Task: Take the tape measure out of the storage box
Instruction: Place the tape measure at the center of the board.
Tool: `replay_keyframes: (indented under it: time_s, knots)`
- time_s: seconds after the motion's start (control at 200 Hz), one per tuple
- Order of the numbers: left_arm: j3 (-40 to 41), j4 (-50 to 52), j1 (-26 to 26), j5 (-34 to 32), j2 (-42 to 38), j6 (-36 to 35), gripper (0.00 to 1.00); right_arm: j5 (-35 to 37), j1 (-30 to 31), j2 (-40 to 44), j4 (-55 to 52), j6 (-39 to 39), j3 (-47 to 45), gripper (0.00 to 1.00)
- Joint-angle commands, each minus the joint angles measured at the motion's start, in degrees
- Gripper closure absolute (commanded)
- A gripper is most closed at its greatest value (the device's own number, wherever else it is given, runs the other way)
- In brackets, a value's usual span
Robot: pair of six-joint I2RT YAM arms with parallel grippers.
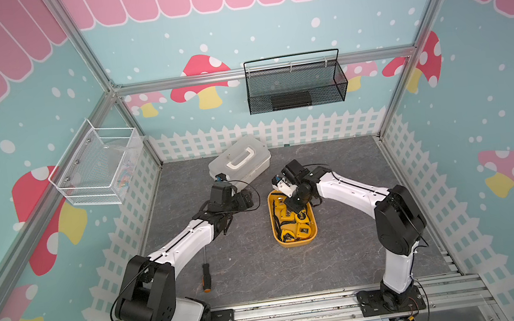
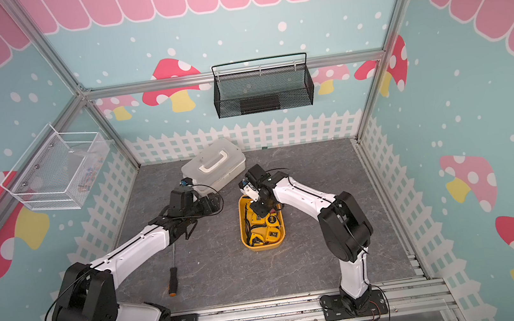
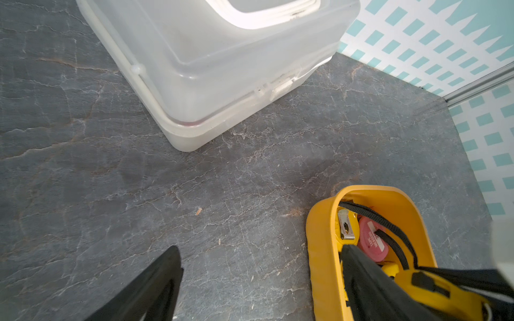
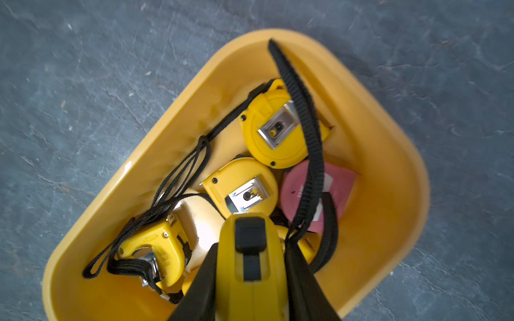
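The storage box (image 4: 389,166) is yellow-orange, tape measure (image 4: 250,300) yellow and black, table (image 4: 83,69) veined grey.

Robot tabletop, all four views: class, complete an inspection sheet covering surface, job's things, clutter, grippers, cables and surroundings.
Surface: grey stone-pattern table, a few small specks.
Job's things: yellow storage box holds several yellow tape measures and a pink tape measure, black straps tangled among them; held tape measure over the box.
Clutter: screwdriver; white lidded case.
Grippers: right gripper shut on the held tape measure; left gripper open, empty, beside the box.
Cables: black cable loops at the left wrist.
Surroundings: black mesh basket and white wire basket on the walls.
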State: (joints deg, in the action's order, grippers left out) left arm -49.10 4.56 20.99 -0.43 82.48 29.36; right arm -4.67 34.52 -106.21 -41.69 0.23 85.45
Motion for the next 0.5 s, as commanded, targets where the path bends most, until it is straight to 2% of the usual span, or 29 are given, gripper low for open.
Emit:
replay_keyframes:
  time_s: [0.0,0.235,0.495]
  knots:
    - [-0.91,0.81,-0.47,0.29,-0.31,-0.28,0.09,-5.36,-3.73,3.94,1.81,1.88,3.33,0.81]
    - [-0.98,-0.58,-0.26,3.31,0.93,0.51,0.10,-8.78,-10.97,6.05,4.26,5.10,3.72,0.82]
    - [-1.09,-1.67,0.67,4.90,1.62,0.21,0.10,-12.46,-20.17,9.12,10.73,13.03,-5.25,0.81]
